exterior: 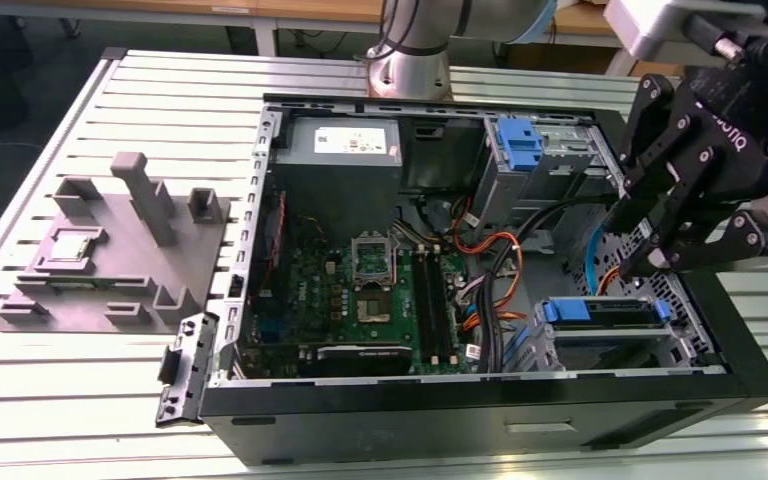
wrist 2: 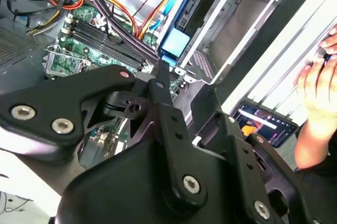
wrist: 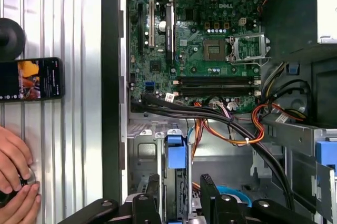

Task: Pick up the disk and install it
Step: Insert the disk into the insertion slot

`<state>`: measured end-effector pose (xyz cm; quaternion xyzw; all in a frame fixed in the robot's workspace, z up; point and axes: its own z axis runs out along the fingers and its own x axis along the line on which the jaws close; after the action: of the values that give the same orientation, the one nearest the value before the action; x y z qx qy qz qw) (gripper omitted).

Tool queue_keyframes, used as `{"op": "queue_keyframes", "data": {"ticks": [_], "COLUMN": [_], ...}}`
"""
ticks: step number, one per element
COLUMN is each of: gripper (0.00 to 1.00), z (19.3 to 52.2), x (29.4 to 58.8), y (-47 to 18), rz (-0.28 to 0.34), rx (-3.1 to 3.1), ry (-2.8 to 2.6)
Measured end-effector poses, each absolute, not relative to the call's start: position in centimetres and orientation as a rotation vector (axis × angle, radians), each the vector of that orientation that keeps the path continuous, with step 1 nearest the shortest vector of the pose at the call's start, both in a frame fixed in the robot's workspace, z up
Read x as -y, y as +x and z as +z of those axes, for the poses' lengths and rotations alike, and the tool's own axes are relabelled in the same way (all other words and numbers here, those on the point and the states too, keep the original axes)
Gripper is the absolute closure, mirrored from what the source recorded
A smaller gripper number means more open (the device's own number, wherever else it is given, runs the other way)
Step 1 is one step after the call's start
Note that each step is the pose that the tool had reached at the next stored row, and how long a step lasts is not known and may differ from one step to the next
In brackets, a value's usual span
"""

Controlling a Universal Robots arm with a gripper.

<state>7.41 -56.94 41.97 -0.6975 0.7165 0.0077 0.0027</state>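
In the second wrist view my gripper (wrist 2: 181, 84) sits closest, fingers spread and holding nothing, with the disk (wrist 2: 174, 40) just beyond them, slotted edge-on in its bay. In the first wrist view the disk's blue frame (wrist: 176, 154) lines up with the gap between the parted fingers, ungripped. In the exterior view the gripper hangs above that bay at the case's (exterior: 491, 410) near corner, so I judge the install done or nearly so.
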Motion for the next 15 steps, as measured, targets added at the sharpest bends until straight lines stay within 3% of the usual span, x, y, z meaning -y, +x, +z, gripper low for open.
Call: {"op": "queue_keyframes", "data": {"ticks": [4,6,7,11,15], "gripper": [0.58,0.7,0.7,0.88,0.88], "z": [41.2,40.9,40.7,40.0,39.2], "x": [56.9,56.9,56.9,56.9,56.9], "y": [7.4,7.4,7.4,7.4,7.5], "rz": [0.024,0.024,0.024,0.024,0.024], "rx": [-2.247,-2.247,-2.247,-2.247,-2.247], "ry": [-2.187,-2.187,-2.188,-2.187,-2.188]}}
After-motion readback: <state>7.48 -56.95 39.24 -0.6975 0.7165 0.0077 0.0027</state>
